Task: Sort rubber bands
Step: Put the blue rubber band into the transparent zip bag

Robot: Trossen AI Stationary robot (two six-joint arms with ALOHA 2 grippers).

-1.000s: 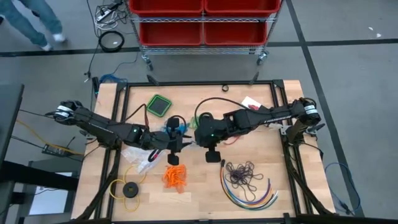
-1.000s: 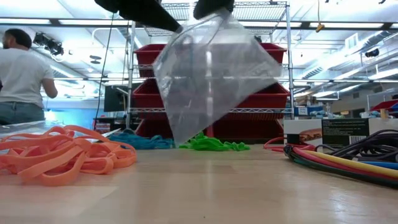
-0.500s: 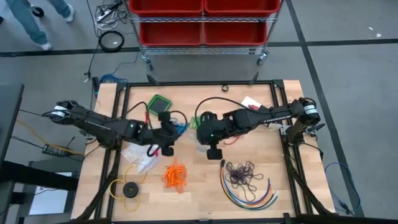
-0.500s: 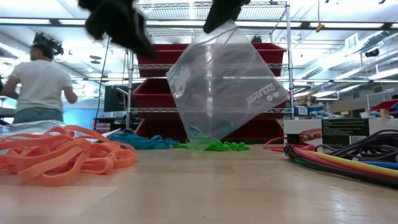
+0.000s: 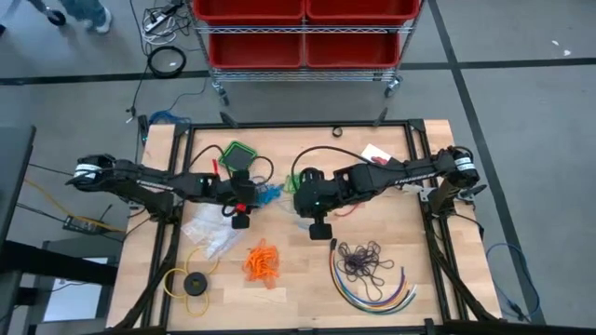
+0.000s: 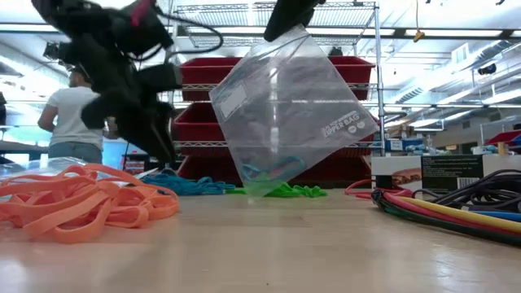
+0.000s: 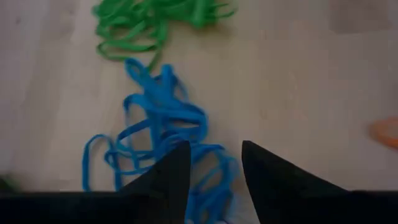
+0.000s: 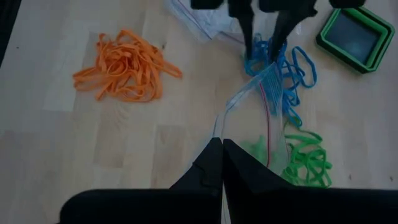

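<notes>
Right gripper (image 8: pixel 222 144), fingers pressed together, is pinching the top edge of a clear zip bag (image 6: pixel 289 110) and holding it hanging above the middle of the wooden table (image 5: pixel 391 223); a blue loop is lying in the bag's lower corner. Left gripper (image 7: pixel 214 163), fingers parted with nothing between them, is hovering just over the blue rubber bands (image 7: pixel 163 140), which are lying tangled on the table beside the bag. Green rubber bands (image 7: pixel 155 22) are lying next to the blue bunch, on its far side from the left gripper, partly behind the bag in the low view. Orange rubber bands (image 5: pixel 263 263) are sitting in a heap nearer the front edge, well apart from both grippers. Dark purple rubber bands (image 5: pixel 363 260) are spreading loosely on the right half, just beside a curved bundle of multicoloured cables (image 5: pixel 377 296). A green square container (image 5: pixel 238 155) is resting toward the back left. A crumpled clear bag (image 5: pixel 207 233) is lying on the left half, near a yellow ring with a black disc (image 5: pixel 191 282). A person (image 6: pixel 72 118) is standing in the room behind.
</notes>
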